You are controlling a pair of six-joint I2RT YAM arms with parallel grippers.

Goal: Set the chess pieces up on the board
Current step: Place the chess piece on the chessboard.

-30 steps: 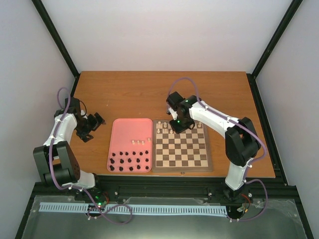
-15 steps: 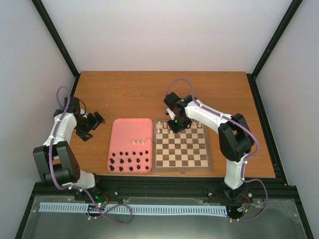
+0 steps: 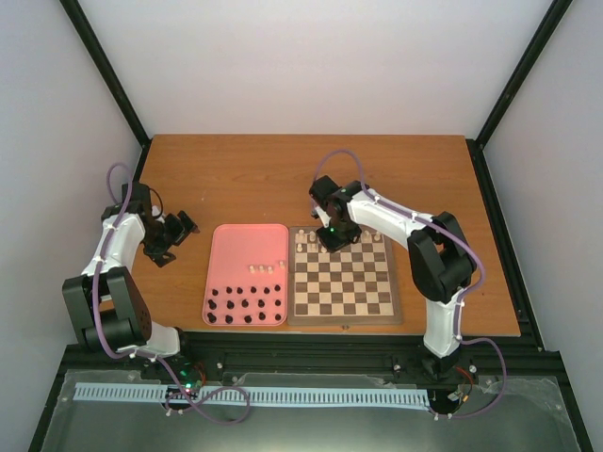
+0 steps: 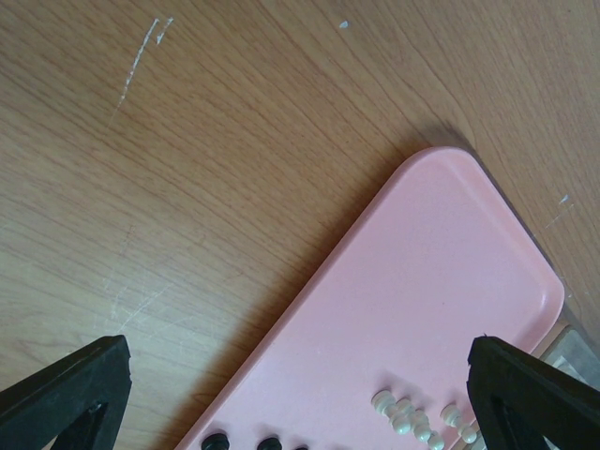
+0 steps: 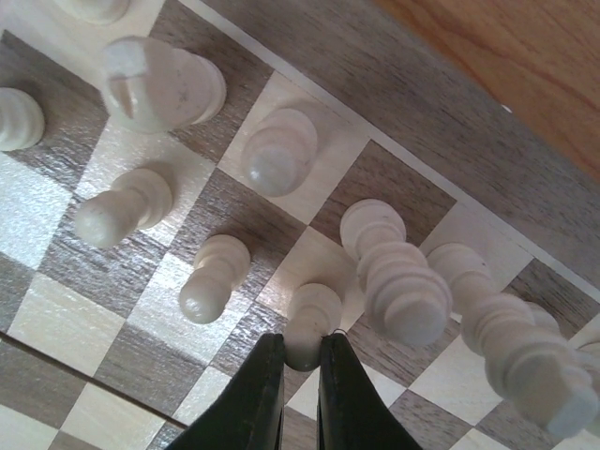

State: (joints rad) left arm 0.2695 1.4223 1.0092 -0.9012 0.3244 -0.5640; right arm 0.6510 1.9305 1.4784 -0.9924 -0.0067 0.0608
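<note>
My right gripper (image 5: 300,354) is shut on a cream-white pawn (image 5: 313,319) that stands on a light square in the board's second row. Other cream-white chess pieces stand around it: a pawn (image 5: 212,279) to its left and taller pieces (image 5: 403,286) to its right. In the top view the right gripper (image 3: 332,239) is low over the far left part of the board (image 3: 344,320). My left gripper (image 3: 175,234) is open and empty over the table left of the tray. Its fingers (image 4: 70,386) frame the tray corner.
A pink tray (image 3: 247,245) lies left of the board and holds a few cream pieces (image 3: 267,269) and several black pieces (image 3: 243,309). The cream pieces also show in the left wrist view (image 4: 408,417). Bare wooden table (image 3: 283,179) lies beyond.
My right gripper has shifted slightly left over the board's far rows and its elbow has swung left. The left arm has not moved.
</note>
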